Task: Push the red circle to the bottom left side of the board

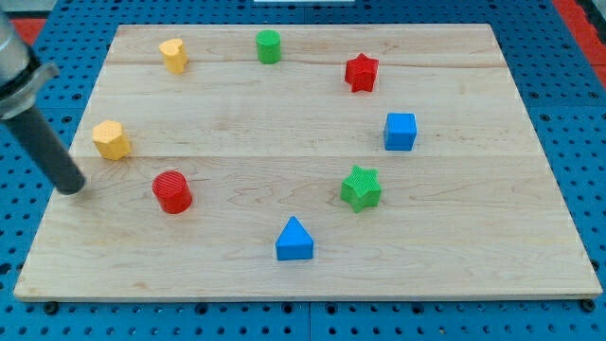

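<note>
The red circle (pixel 172 191) is a short red cylinder on the wooden board (pixel 454 256), in the left half, a little below the middle. My tip (pixel 72 188) rests on the board near its left edge, at about the same height as the red circle and clearly to its left, not touching it. The rod rises from the tip toward the view's top left. A yellow hexagon block (pixel 111 140) sits just above and to the right of the tip.
A yellow heart-like block (pixel 173 54), a green cylinder (pixel 269 45) and a red star (pixel 361 72) lie along the top. A blue cube (pixel 400 131), a green star (pixel 361 188) and a blue triangle (pixel 294 240) lie right of the red circle.
</note>
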